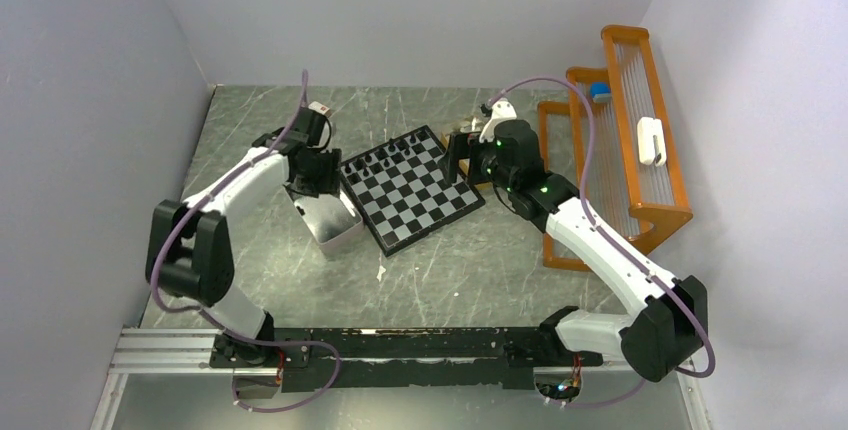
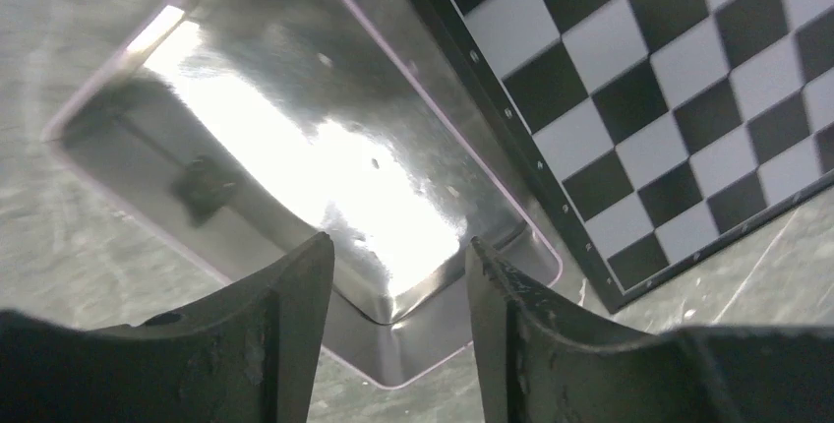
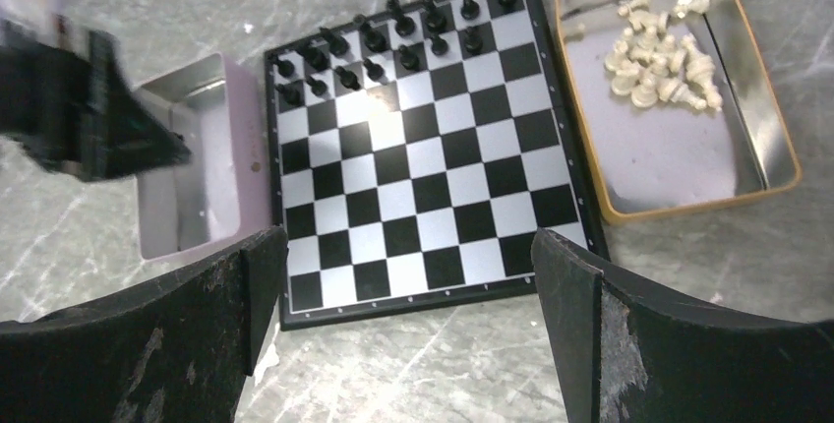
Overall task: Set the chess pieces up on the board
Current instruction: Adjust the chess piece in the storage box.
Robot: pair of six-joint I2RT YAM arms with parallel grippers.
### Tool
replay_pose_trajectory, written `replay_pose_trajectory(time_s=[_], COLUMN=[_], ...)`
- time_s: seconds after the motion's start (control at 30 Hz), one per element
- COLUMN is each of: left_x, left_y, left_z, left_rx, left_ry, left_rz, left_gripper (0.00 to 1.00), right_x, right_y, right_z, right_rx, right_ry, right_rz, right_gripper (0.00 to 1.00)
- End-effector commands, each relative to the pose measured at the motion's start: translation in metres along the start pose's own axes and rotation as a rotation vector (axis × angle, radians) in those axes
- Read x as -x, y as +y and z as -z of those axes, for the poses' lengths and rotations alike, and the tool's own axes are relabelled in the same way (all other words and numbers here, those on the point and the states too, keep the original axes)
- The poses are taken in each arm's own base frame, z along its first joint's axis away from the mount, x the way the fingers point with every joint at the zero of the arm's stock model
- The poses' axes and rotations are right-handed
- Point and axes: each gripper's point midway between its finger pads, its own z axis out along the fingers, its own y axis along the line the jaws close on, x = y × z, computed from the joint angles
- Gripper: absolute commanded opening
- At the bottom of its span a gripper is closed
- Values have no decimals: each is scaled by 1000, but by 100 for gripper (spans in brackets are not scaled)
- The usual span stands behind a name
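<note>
Grey marbled tabletop fills the scene, with an orange rack along its right edge. The chessboard lies at the middle, turned at an angle; the left wrist view cuts off all but 1 corner stretch of it. A silver tin touches the board's left side, its far end hidden from above by the left gripper. A tan-rimmed tin sits just beside the board's right side, mostly covered from above by the right arm.

The right gripper hangs by the board's right side, its fingers spread wide with nothing between them. The left gripper's fingers stand partly apart above the far end of the silver tin, gripping nothing.

Black chessmen stand along the board's 2 far rows, too small and crowded to count surely; both grippers are well apart from them. Cream chessmen lie heaped at the far end of the tan-rimmed tin. 1 small dark lump rests inside the silver tin, too blurred to name.
</note>
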Motion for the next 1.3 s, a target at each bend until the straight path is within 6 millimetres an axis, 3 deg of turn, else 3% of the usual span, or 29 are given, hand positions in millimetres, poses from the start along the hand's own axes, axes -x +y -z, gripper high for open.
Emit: replay_pose_trajectory(time_s=[0.0, 0.17, 0.23, 0.3, 0.43, 0.63, 0.73, 1.27], left_x=[40, 48, 35, 8, -22, 1, 0, 7], left_y=[20, 33, 44, 54, 56, 56, 65, 67], left_z=[38, 48, 39, 31, 17, 23, 21, -18], left_rx=[141, 195, 277, 368, 418, 492, 539, 568], left_ry=[-246, -343, -251, -102, 28, 39, 61, 119], left_rz=[120, 220, 282, 326, 313, 138, 91, -85], left_gripper=[59, 57, 58, 58, 46, 43, 46, 43], right_x=[-12, -13, -12, -12, -13, -9, -2, 5], right_y=[-19, -19, -12, -6, -2, 10, 13, 13], right_z=[2, 5, 9, 14, 28, 38, 39, 39], right_rx=[-93, -88, -55, -20, -5, 17, 27, 19], right_ry=[40, 64, 64, 58, 52, 43, 23, 12], right_rz=[35, 75, 75, 64, 57, 156, 167, 164], right_gripper=[100, 100, 100, 100, 100, 100, 100, 100])
